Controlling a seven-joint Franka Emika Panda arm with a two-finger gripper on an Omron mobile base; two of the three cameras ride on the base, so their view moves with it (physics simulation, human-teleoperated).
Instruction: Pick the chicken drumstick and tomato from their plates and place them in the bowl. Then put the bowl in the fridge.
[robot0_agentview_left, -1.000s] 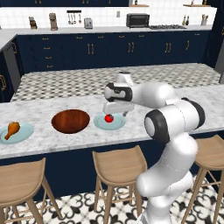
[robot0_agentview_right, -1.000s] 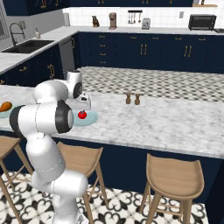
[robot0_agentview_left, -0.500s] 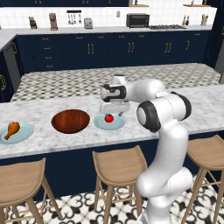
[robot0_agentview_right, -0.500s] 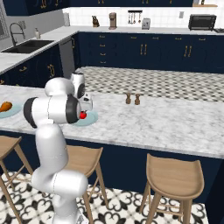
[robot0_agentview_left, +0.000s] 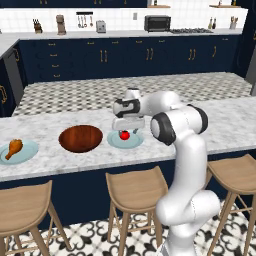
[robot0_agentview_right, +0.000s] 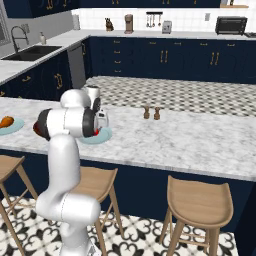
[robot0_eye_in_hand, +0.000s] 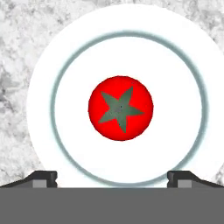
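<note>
While the hand (robot0_agentview_left: 128, 127) hangs directly above the tomato (robot0_eye_in_hand: 120, 108), its fingers (robot0_eye_in_hand: 42, 178) stand spread wide and hold nothing — the two tips frame the fruit from either side in the hand view. Tomato sits upright at the middle of its pale plate (robot0_eye_in_hand: 183, 65), stem star facing the camera. On the desk (robot0_agentview_left: 225, 120), that plate lies just beside the bowl (robot0_agentview_left: 81, 137); the chicken drumstick (robot0_agentview_left: 13, 147) rests on the other plate (robot0_agentview_left: 30, 150), well apart to the far side of the bowl.

Risks, judged from here: a round, smooth tomato may squirt sideways if the fingers close off-centre or too high on its curve. A descent too deep could press the tips onto the plate and shove it toward the bowl. Weak grip — fruit may drop short of the bowl during transfer.
</note>
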